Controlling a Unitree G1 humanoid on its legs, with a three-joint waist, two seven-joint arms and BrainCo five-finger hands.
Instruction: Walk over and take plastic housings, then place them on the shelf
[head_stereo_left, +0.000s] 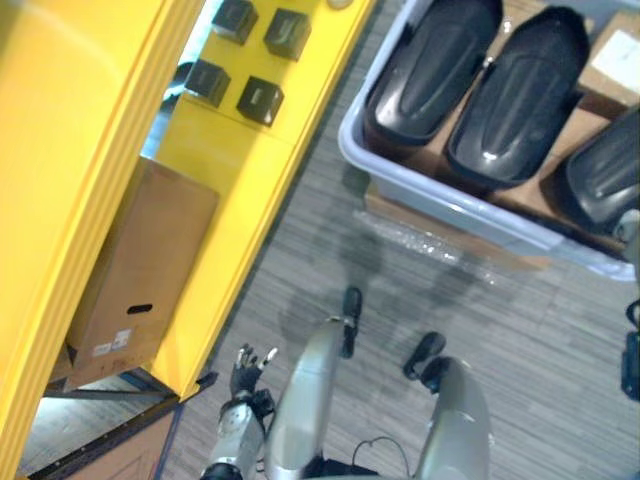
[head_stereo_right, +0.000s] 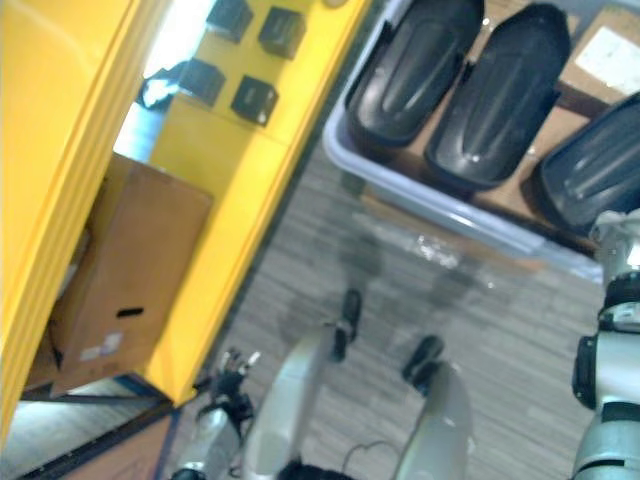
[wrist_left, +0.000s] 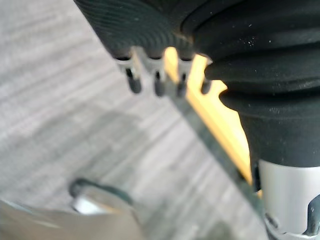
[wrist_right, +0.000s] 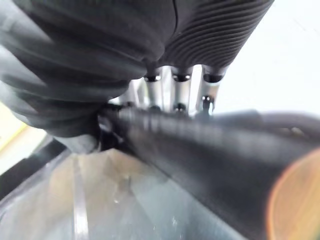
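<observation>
the task is in its early part: three plastic housings (head_stereo_left: 520, 95) lie side by side in the grey bin (head_stereo_left: 440, 192), and none is on the yellow shelf (head_stereo_left: 250, 210) yet, as far as i see. the right hand (wrist_right: 180, 92) is at one housing's edge; i cannot tell if it grips. the left hand (head_stereo_left: 250, 368) hangs low, relaxed and empty, just beside the shelf's corner. the floor (head_stereo_left: 450, 300) between bin and shelf gives room to turn. small black boxes (head_stereo_left: 260, 100) occupy part of the shelf.
</observation>
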